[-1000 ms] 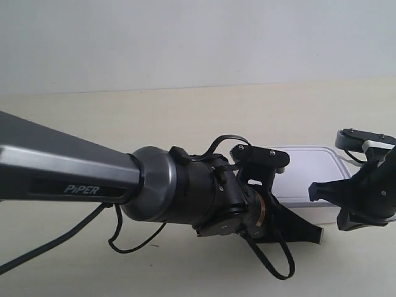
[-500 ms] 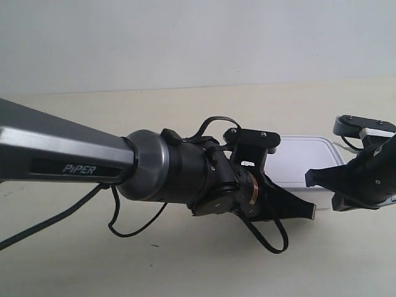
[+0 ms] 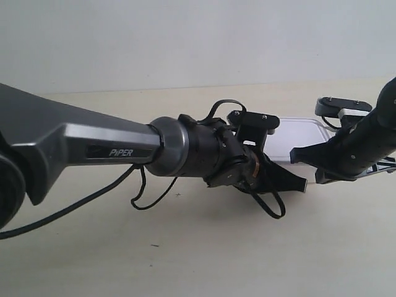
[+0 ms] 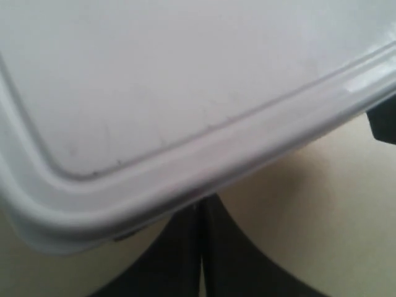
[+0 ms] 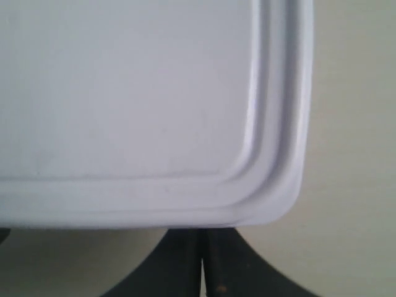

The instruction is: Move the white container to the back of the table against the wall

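Note:
The white container (image 3: 298,137) lies flat on the table (image 3: 185,247), a short way in front of the wall (image 3: 185,37). Its lid fills the left wrist view (image 4: 185,80) and the right wrist view (image 5: 124,93). My left gripper (image 4: 200,213) is shut, its black tips meeting the container's rim near a rounded corner. My right gripper (image 5: 202,238) is also shut, tips tight under the rim by another corner. In the exterior view, black gripper tips of the arm at the left (image 3: 300,184) and the arm at the right (image 3: 298,155) sit at the container's near side.
The big grey arm (image 3: 93,148) at the exterior view's left crosses the table, with loose black cables (image 3: 148,192) hanging under it. A dark part (image 4: 383,120) shows past the container's edge in the left wrist view. Bare table stretches to the wall.
The container has slid away toward the wall, and both arms have advanced with it. The arm at the exterior view's left has stretched further out.

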Controlling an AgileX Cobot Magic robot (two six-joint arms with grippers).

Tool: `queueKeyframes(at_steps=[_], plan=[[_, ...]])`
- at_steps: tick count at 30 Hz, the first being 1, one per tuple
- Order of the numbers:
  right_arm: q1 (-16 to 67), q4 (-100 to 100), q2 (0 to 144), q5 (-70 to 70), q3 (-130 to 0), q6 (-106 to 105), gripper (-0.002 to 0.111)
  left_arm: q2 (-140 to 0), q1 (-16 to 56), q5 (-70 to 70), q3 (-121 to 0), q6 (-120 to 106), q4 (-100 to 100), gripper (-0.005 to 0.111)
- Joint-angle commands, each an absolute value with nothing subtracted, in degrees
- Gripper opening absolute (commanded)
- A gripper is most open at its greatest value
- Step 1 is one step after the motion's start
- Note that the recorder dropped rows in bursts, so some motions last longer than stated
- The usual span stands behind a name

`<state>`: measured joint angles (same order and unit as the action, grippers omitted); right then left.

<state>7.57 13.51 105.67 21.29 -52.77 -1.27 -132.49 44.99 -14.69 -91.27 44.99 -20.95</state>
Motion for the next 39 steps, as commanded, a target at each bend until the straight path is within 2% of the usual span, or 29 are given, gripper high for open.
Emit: queueKeyframes(at_steps=[1,13,31,39], plan=[[7.28,13.61,107.81,20.42,-56.08,-2.5,0.0,-133.92,44.47,-15.92,-94.42,43.09,-21.08,0.0],[7.28,13.61,112.35,19.88,-63.29,-3.07,0.0,-137.82,40.53,-17.85,-100.78,42.1,-22.9,0.0],[7.28,13.61,120.19,20.83,-73.69,-4.09,0.0,-143.68,38.71,-18.58,-111.39,41.89,-26.72,0.0],[7.28,15.32,120.92,20.03,-77.61,-5.15,0.0,-143.68,36.08,-18.22,-112.32,41.89,-26.82,0.0]])
